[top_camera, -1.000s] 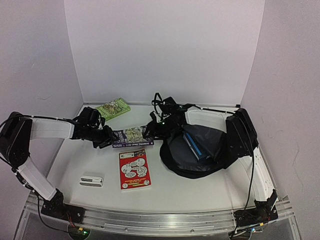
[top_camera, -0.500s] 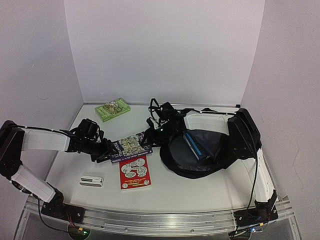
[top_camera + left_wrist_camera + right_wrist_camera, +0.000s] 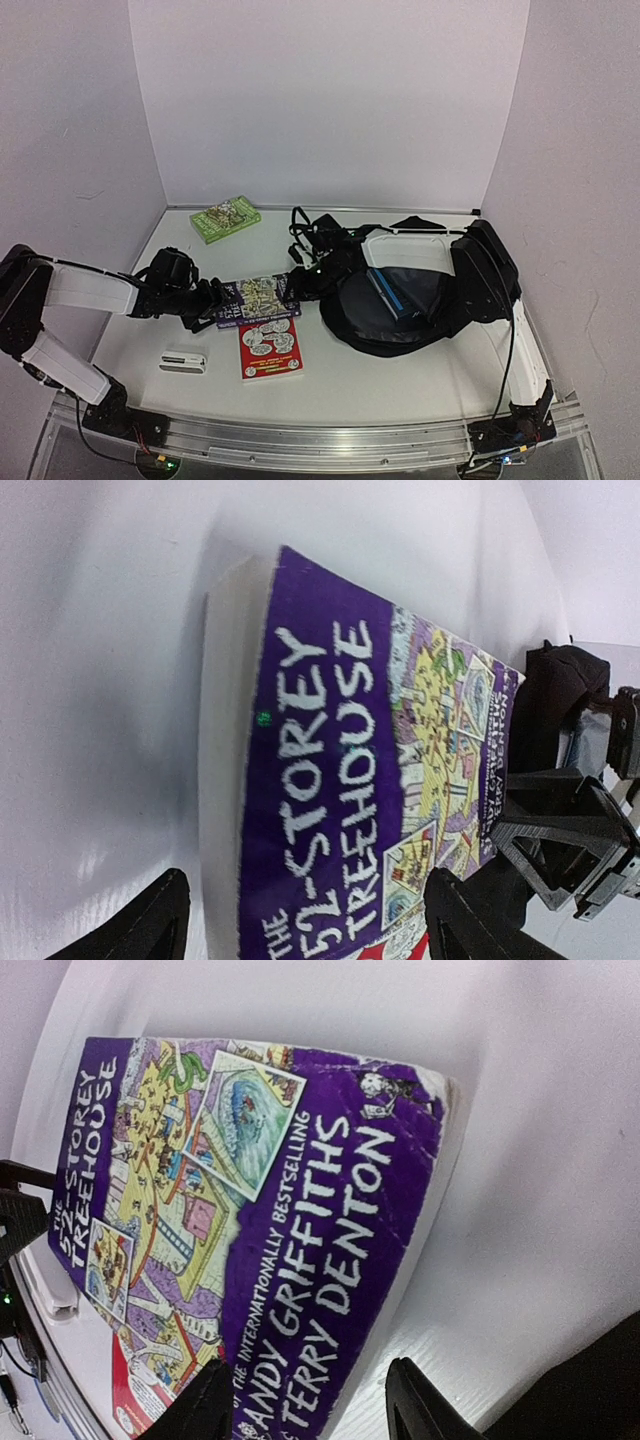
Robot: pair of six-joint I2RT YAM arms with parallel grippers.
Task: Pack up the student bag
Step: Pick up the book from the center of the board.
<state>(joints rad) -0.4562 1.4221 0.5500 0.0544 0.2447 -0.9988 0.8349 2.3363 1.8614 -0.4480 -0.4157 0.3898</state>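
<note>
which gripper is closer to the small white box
Left. The left gripper is just behind the white box; the right gripper is farther off, at the far end of the purple book.

Purple book [image 3: 258, 296], titled "The 52-Storey Treehouse", is held face up between the two grippers. Its near edge overlaps the far edge of a red book [image 3: 270, 350]. A small white object [image 3: 183, 360] sits left of the red book. A green book [image 3: 225, 218] lies by the back wall, well apart.
</note>
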